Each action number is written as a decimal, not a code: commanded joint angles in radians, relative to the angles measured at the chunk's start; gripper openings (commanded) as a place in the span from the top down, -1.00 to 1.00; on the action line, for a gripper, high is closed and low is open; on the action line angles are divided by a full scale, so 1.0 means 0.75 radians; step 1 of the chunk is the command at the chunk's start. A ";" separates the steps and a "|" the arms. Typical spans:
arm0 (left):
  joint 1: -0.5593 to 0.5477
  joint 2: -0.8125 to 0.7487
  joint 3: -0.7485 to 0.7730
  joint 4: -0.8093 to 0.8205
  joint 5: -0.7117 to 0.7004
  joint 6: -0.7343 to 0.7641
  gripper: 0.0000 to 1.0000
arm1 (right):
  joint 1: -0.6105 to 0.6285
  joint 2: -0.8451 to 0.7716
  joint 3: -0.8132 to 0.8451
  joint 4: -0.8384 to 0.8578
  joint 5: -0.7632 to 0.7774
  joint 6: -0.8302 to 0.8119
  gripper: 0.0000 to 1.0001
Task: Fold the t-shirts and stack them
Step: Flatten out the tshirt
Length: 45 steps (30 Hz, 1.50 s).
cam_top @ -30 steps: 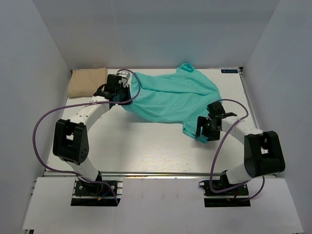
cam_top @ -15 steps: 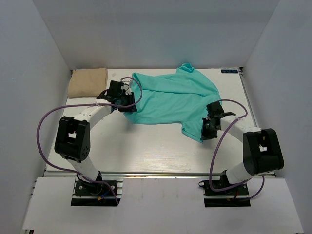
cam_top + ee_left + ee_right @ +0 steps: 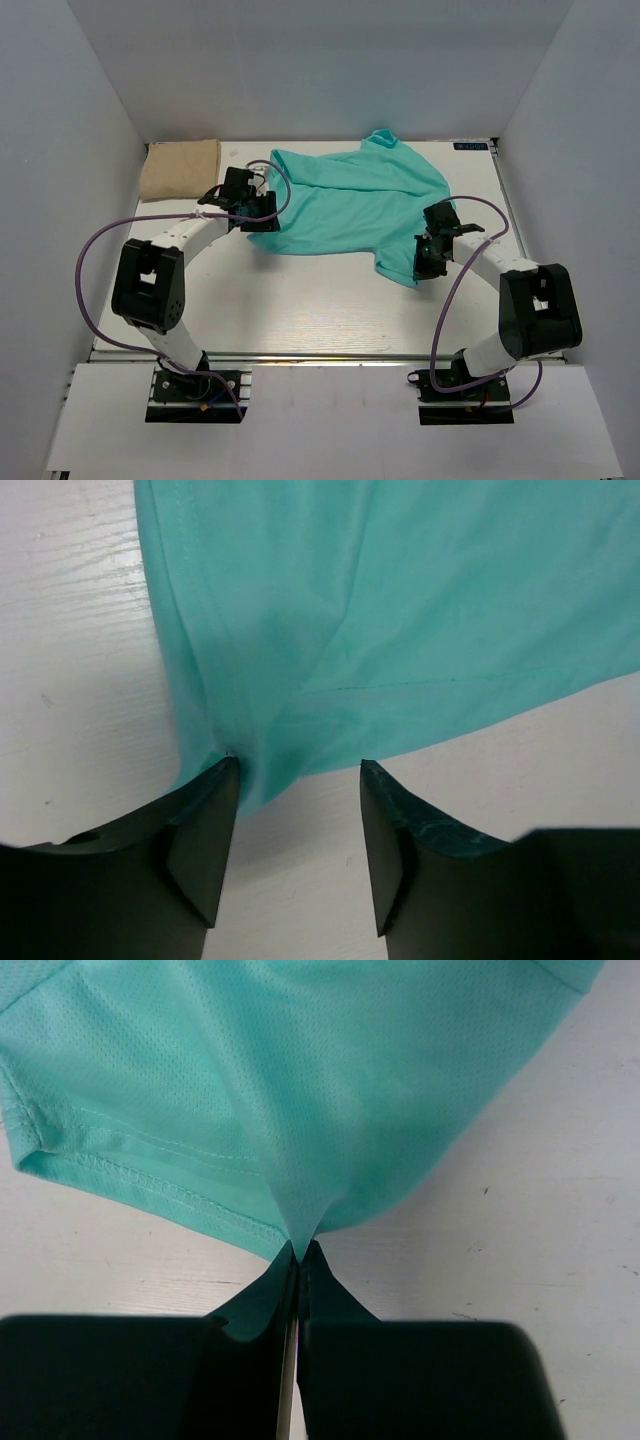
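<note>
The tan t-shirt [image 3: 180, 168] lies folded at the surface's [image 3: 300, 310] far-left corner; the teal t-shirt [image 3: 350, 205] sprawls unfolded mid-surface, right gripper [image 3: 297, 1250] jaws clenched on its edge, left gripper [image 3: 300, 777] jaws parted astride a corner; folding and stacking remain

We see a white wood-grain table [image 3: 300, 300] lying beneath the left hand [image 3: 263, 220] and the right hand [image 3: 419, 271], pale walls [image 3: 320, 70] rising beyond them, and a small dark label [image 3: 470, 146] past the right hand.
</note>
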 commanded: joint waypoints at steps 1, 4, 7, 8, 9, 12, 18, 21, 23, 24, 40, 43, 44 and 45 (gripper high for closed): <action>-0.007 -0.073 -0.029 0.058 0.070 0.023 -0.24 | 0.004 0.009 0.047 -0.022 0.044 -0.015 1.00; -0.007 -0.014 -0.015 0.034 0.085 0.023 -0.24 | 0.004 0.013 0.043 -0.016 0.044 -0.015 1.00; -0.007 0.021 0.022 -0.017 -0.025 0.023 -0.24 | 0.000 0.009 0.041 -0.014 0.048 -0.019 1.00; -0.007 0.034 0.006 -0.005 -0.026 0.023 -0.24 | 0.000 0.007 0.039 -0.014 0.052 -0.017 1.00; 0.005 0.022 -0.006 0.017 0.005 0.023 -0.24 | 0.004 0.007 0.039 -0.014 0.052 -0.019 1.00; 0.005 0.021 -0.019 0.036 -0.062 0.023 -0.24 | 0.002 0.009 0.035 -0.009 0.063 -0.021 1.00; -0.009 0.122 0.022 -0.024 -0.173 0.008 0.46 | -0.002 0.011 0.037 -0.001 0.061 -0.019 1.00; -0.009 0.122 0.022 -0.024 -0.199 0.008 0.91 | -0.002 -0.007 0.035 -0.005 0.071 -0.017 1.00; -0.009 0.105 0.022 -0.007 -0.218 0.008 1.00 | 0.000 -0.027 0.039 -0.003 0.067 -0.019 1.00; -0.009 0.061 0.010 0.011 -0.218 0.008 1.00 | 0.000 -0.030 0.041 -0.005 0.063 -0.017 1.00; 0.007 -0.469 0.132 0.386 -0.347 0.021 1.00 | -0.041 -0.424 0.442 0.119 0.441 -0.060 1.00; 0.007 -0.486 0.237 0.369 -0.371 0.068 1.00 | -0.049 -0.479 0.660 0.134 0.572 -0.111 1.00; 0.007 -0.500 0.282 0.369 -0.392 0.068 1.00 | -0.049 -0.486 0.699 0.146 0.629 -0.128 1.00; 0.007 -0.500 0.308 0.355 -0.404 0.096 1.00 | -0.049 -0.484 0.811 0.160 0.658 -0.189 1.00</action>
